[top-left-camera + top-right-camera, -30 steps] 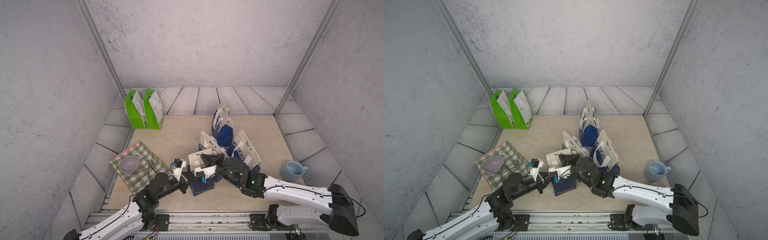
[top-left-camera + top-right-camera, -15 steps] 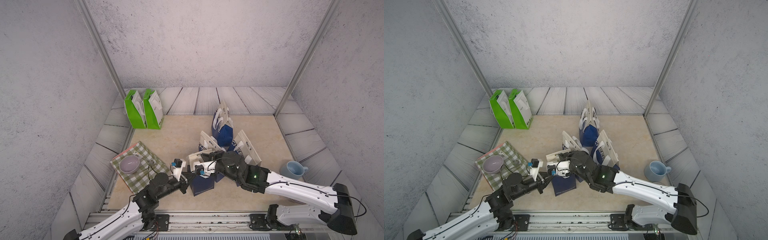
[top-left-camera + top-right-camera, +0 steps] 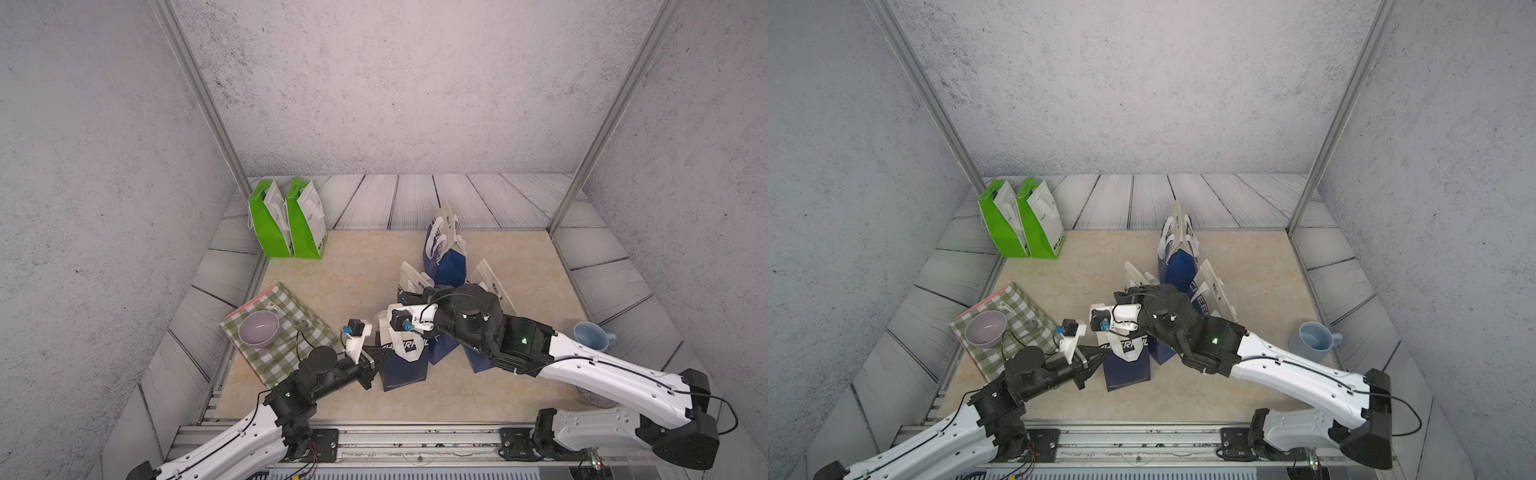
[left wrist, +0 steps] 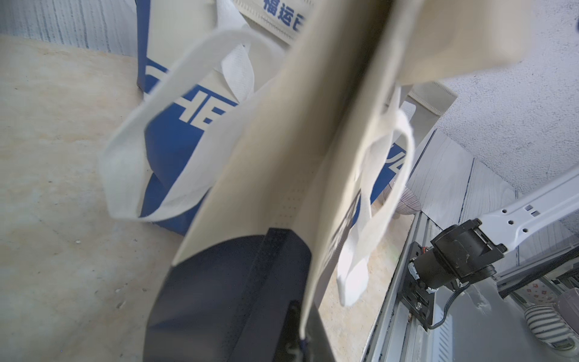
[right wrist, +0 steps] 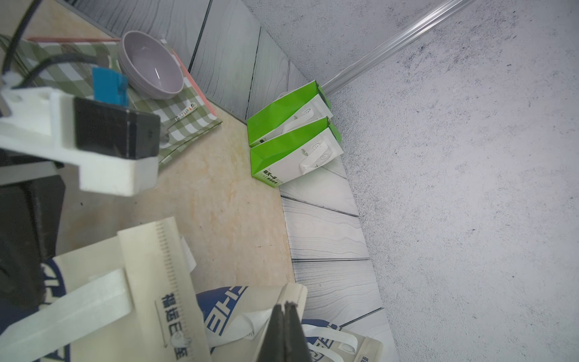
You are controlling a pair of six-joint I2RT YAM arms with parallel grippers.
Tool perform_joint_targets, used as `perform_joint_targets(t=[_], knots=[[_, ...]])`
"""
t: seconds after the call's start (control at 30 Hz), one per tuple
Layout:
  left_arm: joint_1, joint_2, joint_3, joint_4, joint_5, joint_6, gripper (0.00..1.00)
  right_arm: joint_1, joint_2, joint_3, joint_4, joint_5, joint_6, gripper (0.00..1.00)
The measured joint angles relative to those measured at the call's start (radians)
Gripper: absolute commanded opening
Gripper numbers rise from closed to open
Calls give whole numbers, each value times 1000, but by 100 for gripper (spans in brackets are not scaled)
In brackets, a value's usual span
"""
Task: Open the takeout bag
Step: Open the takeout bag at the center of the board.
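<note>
The takeout bag (image 3: 405, 365) (image 3: 1127, 368) is navy with a cream upper half and white handles. It stands at the front of the mat. My left gripper (image 3: 385, 352) (image 3: 1106, 352) (image 4: 306, 332) is shut on the left edge of its cream panel (image 4: 282, 156). My right gripper (image 5: 284, 305) is shut above and behind the bag's top. Nothing shows between its fingers. Its tips overlap the cream flap (image 5: 296, 293) of a neighbouring bag, and contact is unclear. The right wrist (image 3: 461, 316) hides the bag's mouth in both top views.
Three more navy bags (image 3: 442, 253) cluster behind the takeout bag. Two green bags (image 3: 286, 224) stand at the back left. A lilac bowl (image 3: 258, 328) sits on a checked cloth (image 3: 286, 357) at the left. A blue mug (image 3: 588, 336) is at the right.
My right gripper closed fully and drew straight up from the bag's top. The left gripper kept its hold, and the bag stayed put.
</note>
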Motion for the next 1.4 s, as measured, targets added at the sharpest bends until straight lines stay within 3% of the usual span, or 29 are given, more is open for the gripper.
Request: perform_joint_targets(t=[0.17,0.37,1.4], knots=[[0,0,0,-1,0,0,0,-5,-24,-42,-39,-98,-21,25],[0,2,0,-1,0,0,0,-5,-50,-147,-79,-193,-82,39],[0,23,0,13,0,0,0,-5,-50,-285,156,-138,-219,39]])
